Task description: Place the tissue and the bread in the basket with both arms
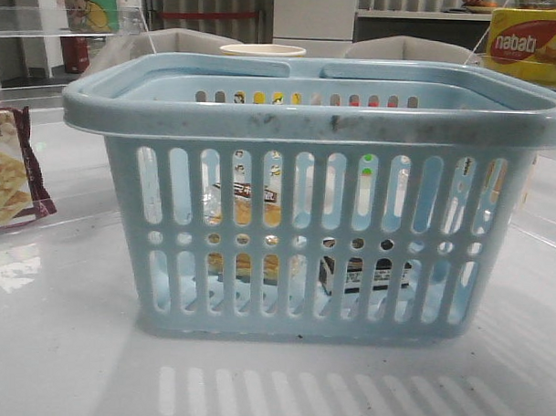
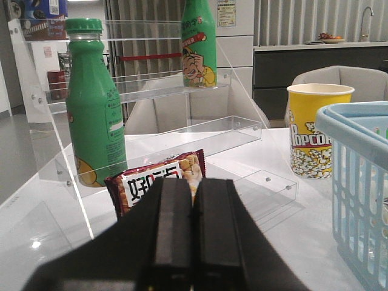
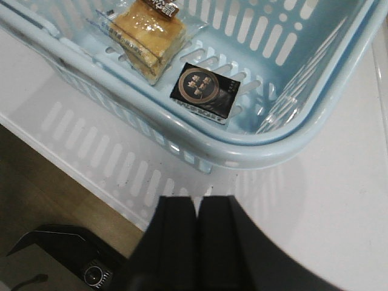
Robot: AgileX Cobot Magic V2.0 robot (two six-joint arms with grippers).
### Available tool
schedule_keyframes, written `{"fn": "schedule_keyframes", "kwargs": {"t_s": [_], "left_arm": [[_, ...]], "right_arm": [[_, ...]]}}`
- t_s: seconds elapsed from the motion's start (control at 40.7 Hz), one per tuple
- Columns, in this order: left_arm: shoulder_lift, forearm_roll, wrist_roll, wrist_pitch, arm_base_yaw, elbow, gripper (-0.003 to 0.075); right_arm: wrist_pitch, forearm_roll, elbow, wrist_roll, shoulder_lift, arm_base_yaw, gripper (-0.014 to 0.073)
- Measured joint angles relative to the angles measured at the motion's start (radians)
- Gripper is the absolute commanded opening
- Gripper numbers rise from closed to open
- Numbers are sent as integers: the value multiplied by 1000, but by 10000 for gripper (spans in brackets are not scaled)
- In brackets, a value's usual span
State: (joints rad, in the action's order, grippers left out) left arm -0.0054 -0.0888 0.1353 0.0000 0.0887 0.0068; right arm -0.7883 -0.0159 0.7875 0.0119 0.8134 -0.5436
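The light-blue basket [image 1: 308,127] stands in the middle of the table. Inside it lie the bread [image 3: 147,34], a clear packet of golden-brown buns, and the tissue [image 3: 205,90], a small dark pack with a round printed label. Both show faintly through the slots in the front view, the bread [image 1: 246,207] left of the tissue [image 1: 362,273]. My right gripper [image 3: 195,203] is shut and empty, above the table just outside the basket's rim [image 3: 182,121]. My left gripper [image 2: 193,185] is shut and empty, to the left of the basket [image 2: 357,182], pointing at a cracker packet.
A maroon-edged cracker packet [image 2: 159,179] lies before a clear acrylic shelf [image 2: 151,91] holding green bottles [image 2: 94,103]. A yellow popcorn cup [image 2: 315,130] stands behind the basket. A yellow nabati box [image 1: 532,45] is at the back right. The table's front edge [image 3: 79,176] is close.
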Motion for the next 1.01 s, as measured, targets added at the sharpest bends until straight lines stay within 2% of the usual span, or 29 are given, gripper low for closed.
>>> {"fn": "schedule_keyframes", "kwargs": {"t_s": [1.008], "left_arm": [[0,44,-27,0,0,0,91]], "right_arm": [[-17,0,0,0,0,0,57]]}}
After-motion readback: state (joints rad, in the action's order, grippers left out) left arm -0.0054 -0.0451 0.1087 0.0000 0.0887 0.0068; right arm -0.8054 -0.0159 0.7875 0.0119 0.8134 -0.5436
